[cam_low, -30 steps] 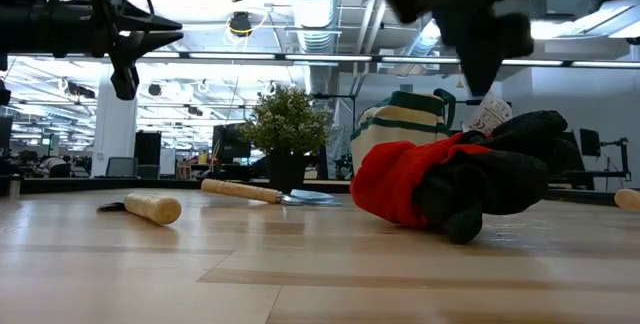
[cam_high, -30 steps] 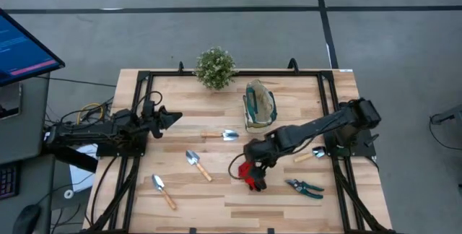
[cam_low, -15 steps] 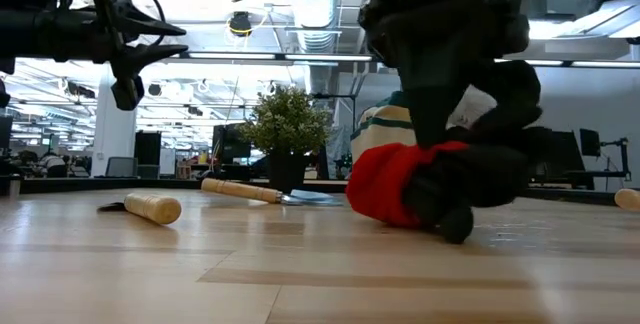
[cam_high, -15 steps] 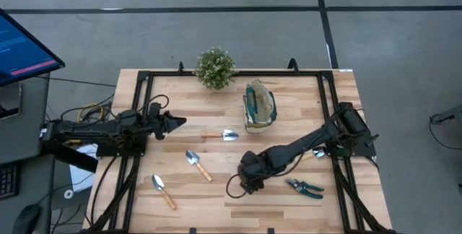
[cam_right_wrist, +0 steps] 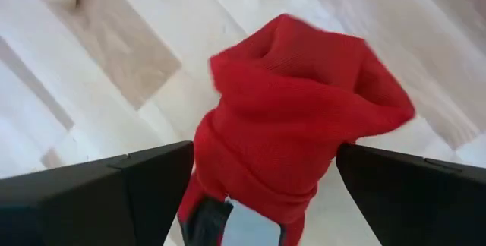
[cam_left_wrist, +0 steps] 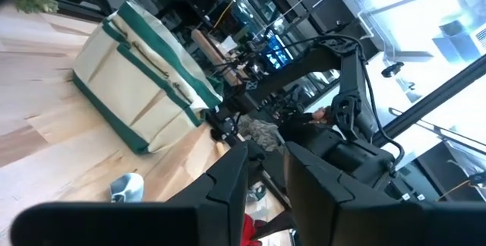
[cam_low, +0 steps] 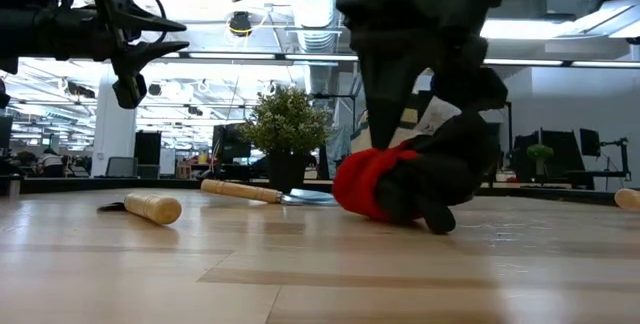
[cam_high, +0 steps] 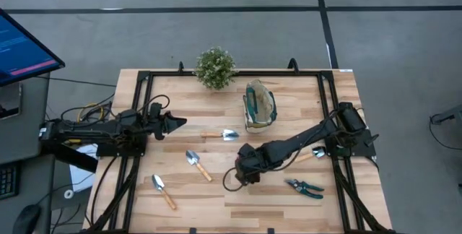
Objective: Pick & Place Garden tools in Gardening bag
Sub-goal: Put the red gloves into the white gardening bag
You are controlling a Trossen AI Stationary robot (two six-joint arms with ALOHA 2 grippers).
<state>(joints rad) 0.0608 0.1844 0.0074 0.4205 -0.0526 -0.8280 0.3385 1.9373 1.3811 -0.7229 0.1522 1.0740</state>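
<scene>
Right gripper point(cam_right_wrist: 262, 193) low over table centre, fingers spread wide on both sides of red-and-black glove point(cam_right_wrist: 292, 121); glove lies on wood between them, not lifted, grip not closed. Gardening bag point(cam_high: 259, 105) stands on far side of table, just right of potted plant point(cam_high: 215, 67). 3 trowels point(cam_high: 195, 163) visible left of glove, 1 more handle under right arm. Pruning shears point(cam_high: 304, 187) near right edge. Left gripper point(cam_high: 176, 123) hovers at left side, fingers partly open, holding nothing.
</scene>
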